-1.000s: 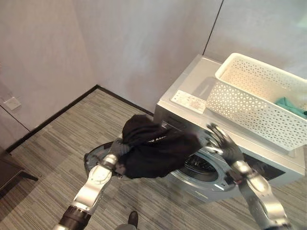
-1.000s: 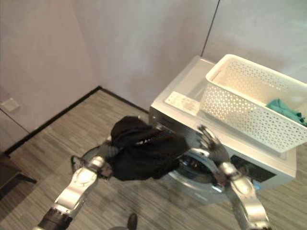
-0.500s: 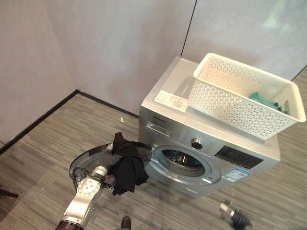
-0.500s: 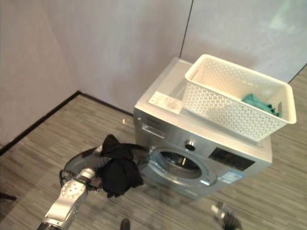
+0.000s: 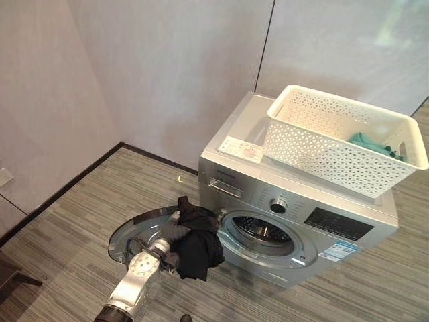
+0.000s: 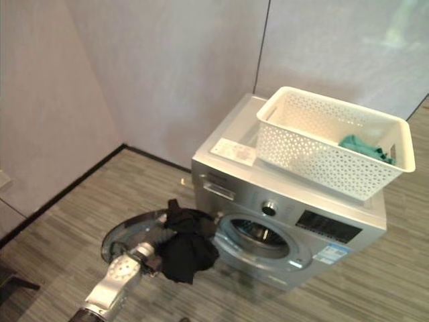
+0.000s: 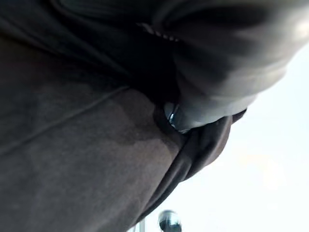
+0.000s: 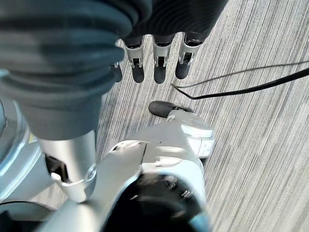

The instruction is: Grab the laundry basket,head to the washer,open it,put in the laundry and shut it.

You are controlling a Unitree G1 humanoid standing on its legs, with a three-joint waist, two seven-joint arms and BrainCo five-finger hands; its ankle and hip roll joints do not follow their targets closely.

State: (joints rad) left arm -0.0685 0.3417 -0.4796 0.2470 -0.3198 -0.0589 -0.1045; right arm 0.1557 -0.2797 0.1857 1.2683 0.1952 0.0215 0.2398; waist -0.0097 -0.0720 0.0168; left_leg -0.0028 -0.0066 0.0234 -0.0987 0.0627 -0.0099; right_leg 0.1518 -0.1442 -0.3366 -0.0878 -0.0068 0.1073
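Observation:
The silver washer (image 5: 315, 201) stands against the wall with its round door (image 5: 134, 235) swung open to the left and the drum opening (image 5: 263, 230) showing. The white laundry basket (image 5: 335, 151) sits on the washer's top, with a teal cloth (image 5: 373, 143) inside at its right end. My left hand (image 5: 171, 235) is shut on a bunched black garment (image 5: 200, 247), which hangs between the door and the drum opening, just left of the opening. In the left wrist view the dark garment (image 7: 72, 159) wraps round my finger (image 7: 222, 72). My right hand (image 8: 157, 65) hangs over the floor, fingers straight.
Grey walls meet in a corner behind and to the left of the washer. A striped grey floor (image 5: 67, 221) spreads left of and in front of the washer. A white sheet (image 5: 242, 149) lies on the washer's top beside the basket.
The camera has pulled back and shifted. My right arm has dropped out of the eye views. The black garment, spread wide a second ago, now hangs bunched from my left hand near the opening.

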